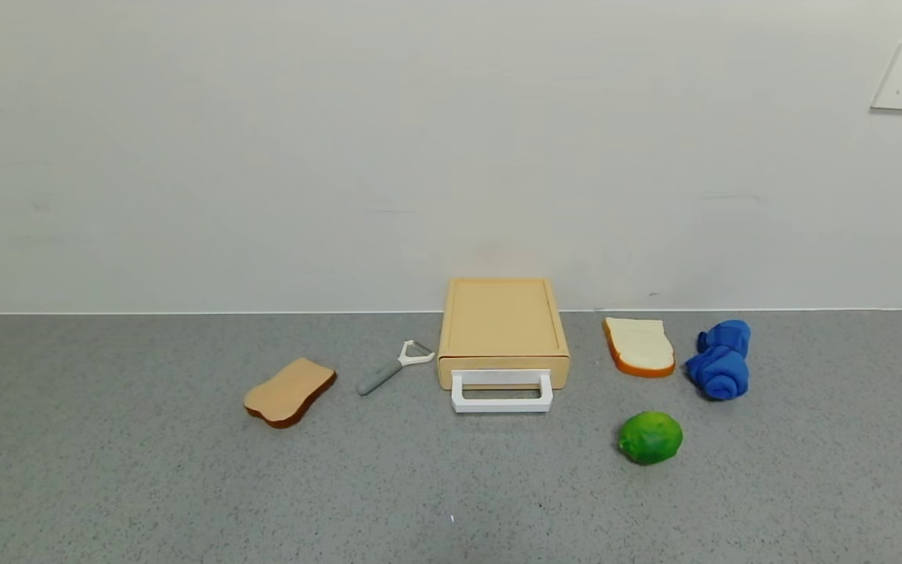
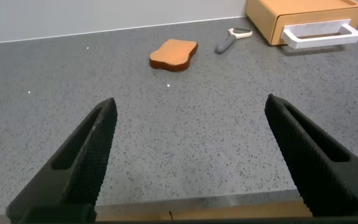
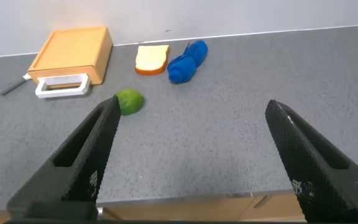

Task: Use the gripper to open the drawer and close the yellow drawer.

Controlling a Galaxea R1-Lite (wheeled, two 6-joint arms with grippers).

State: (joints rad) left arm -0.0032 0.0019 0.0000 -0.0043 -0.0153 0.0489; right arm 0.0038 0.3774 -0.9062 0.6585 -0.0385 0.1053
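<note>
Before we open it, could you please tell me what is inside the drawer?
Nothing inside shows: the drawer is shut, its white handle facing the robot. Its flat top is bare.

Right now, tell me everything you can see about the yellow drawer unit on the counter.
The drawer is a flat, pale yellow-tan box, seemingly wood or plastic, with a recessed top panel. It sits flat on the grey speckled counter, its back close to the white wall. Its sliding tray looks shut, and a white rectangular loop handle juts from the front toward the robot. Nothing touches it; neither gripper is near.
</note>
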